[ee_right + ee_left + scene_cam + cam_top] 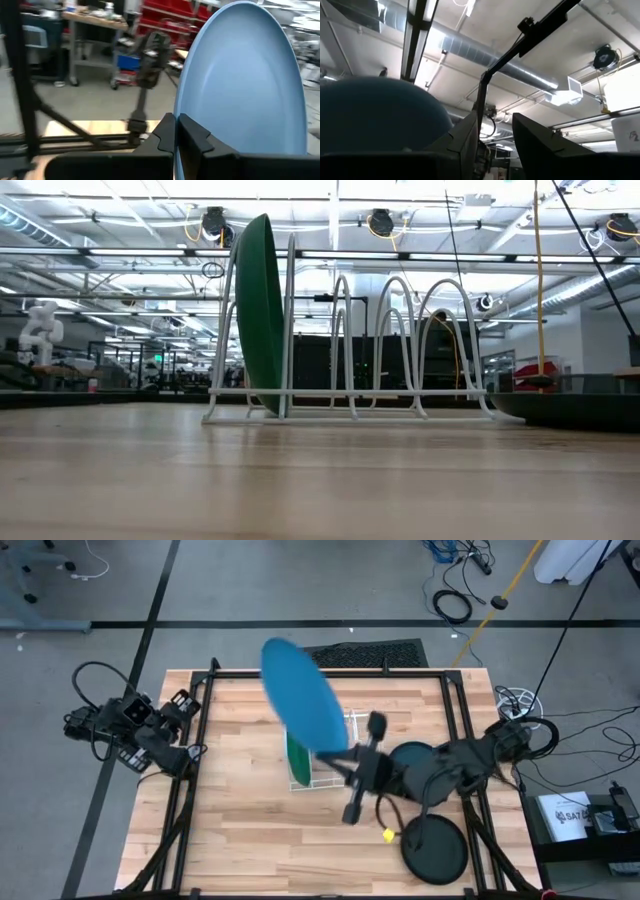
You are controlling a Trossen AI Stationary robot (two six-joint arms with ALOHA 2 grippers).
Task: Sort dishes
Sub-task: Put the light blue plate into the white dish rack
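From the high view we see the right gripper raised above the middle of the wooden tabletop, its fingers clamped on the lower rim of the large round light blue plate, which is held aloft and tilted over the white wire rack. The large round green plate stands on edge in the rack's left end. The smaller round dark teal plate lies flat right of the rack, partly under the right arm. The smaller round black plate lies flat near the tabletop's front right corner. The left gripper waits at the tabletop's left edge.

In the low view we see the green plate upright in the rack's leftmost slot, the other slots bare.

In the left wrist view we see the left gripper's fingers a narrow gap apart, holding nothing.

In the right wrist view we see the right gripper's fingers pinched on the light blue plate's rim.
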